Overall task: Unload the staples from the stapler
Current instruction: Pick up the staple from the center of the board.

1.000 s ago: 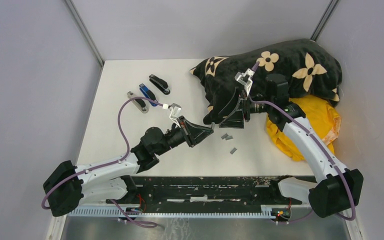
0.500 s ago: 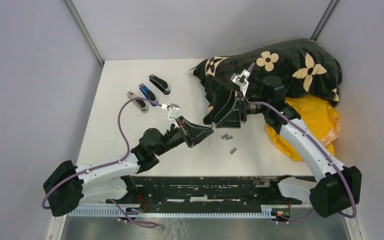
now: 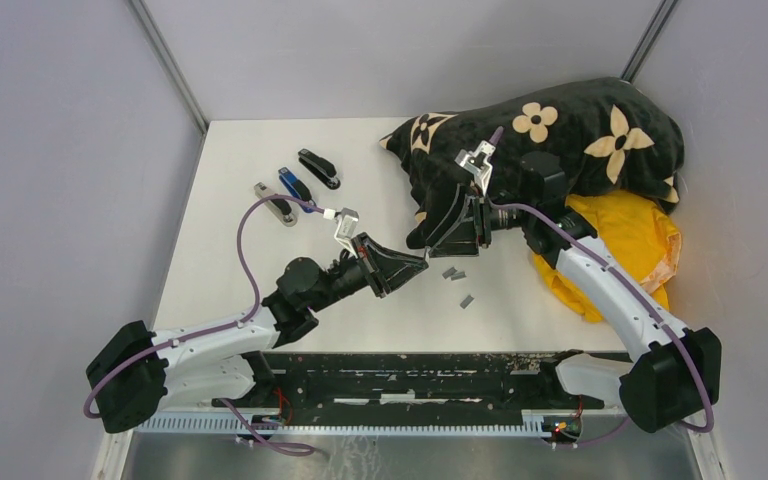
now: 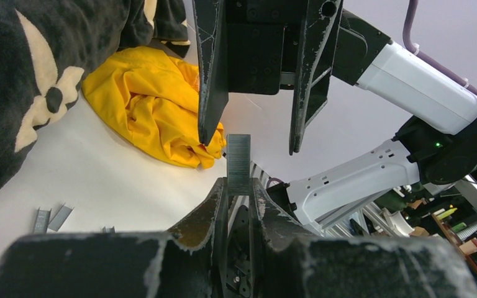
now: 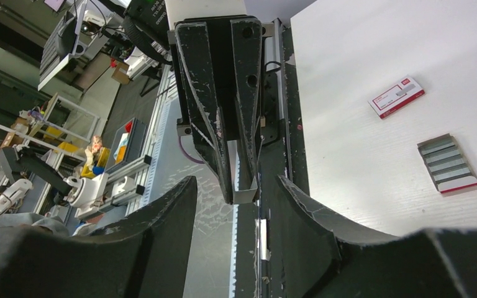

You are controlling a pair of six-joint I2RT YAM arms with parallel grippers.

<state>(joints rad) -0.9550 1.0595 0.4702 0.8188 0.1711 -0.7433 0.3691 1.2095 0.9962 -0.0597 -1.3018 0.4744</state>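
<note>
From above, the left tool [image 3: 423, 258] and the right tool [image 3: 436, 243] meet tip to tip over the white counter [image 3: 240, 250]. Loose staples [image 3: 452, 273] lie on the counter just beside them.

In the left wrist view, the left tool [image 4: 238, 186] pinches a strip of staples [image 4: 238, 158] that stands straight up. The right tool [image 4: 252, 144] is spread open, one finger on each side of the strip's top end.

In the right wrist view, the right tool [image 5: 236, 180] gapes wide with the strip of staples [image 5: 243, 174] between its fingers.
</note>
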